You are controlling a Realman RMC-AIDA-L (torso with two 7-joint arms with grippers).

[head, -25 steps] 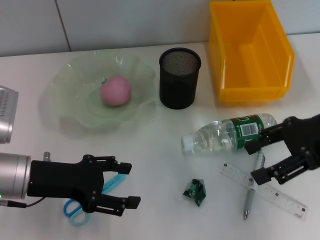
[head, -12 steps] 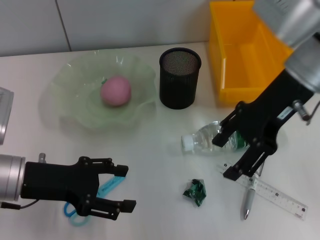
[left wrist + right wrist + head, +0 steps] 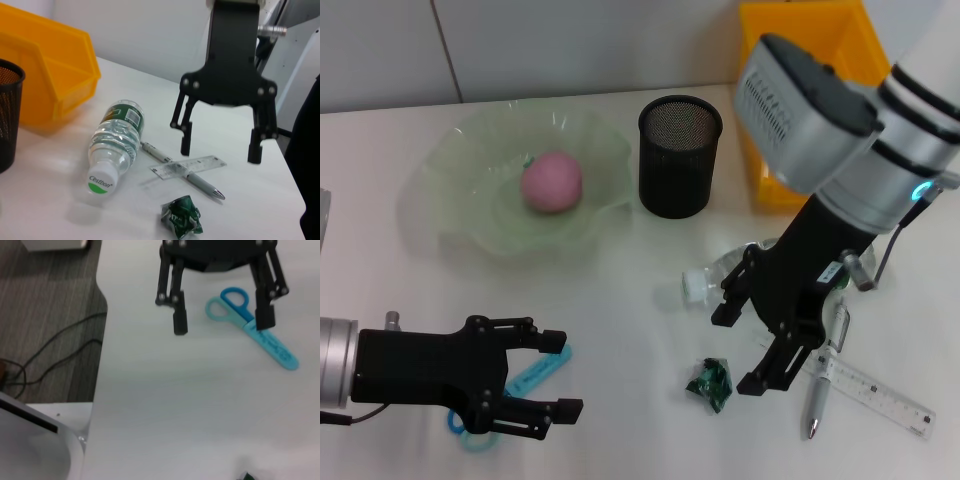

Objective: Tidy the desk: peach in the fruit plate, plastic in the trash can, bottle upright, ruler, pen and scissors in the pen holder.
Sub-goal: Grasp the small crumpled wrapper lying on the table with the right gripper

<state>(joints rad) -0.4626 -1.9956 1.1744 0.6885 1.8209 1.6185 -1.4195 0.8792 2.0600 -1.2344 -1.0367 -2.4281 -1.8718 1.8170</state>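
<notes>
The right tool (image 3: 743, 345) is wide open and empty, above the desk beside the bottle (image 3: 720, 277). The left tool (image 3: 558, 375) is wide open over the scissors (image 3: 510, 387).

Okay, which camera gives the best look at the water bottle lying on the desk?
The left wrist view: the bottle lies on its side in full view, cap to label. In the head view the right gripper and arm cover most of it. The right wrist view misses it entirely.

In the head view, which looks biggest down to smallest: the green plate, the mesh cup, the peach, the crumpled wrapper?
1. Plate
2. Mesh cup
3. Peach
4. Wrapper, though it lies nearer the camera, so it may be smaller than it looks.
</notes>
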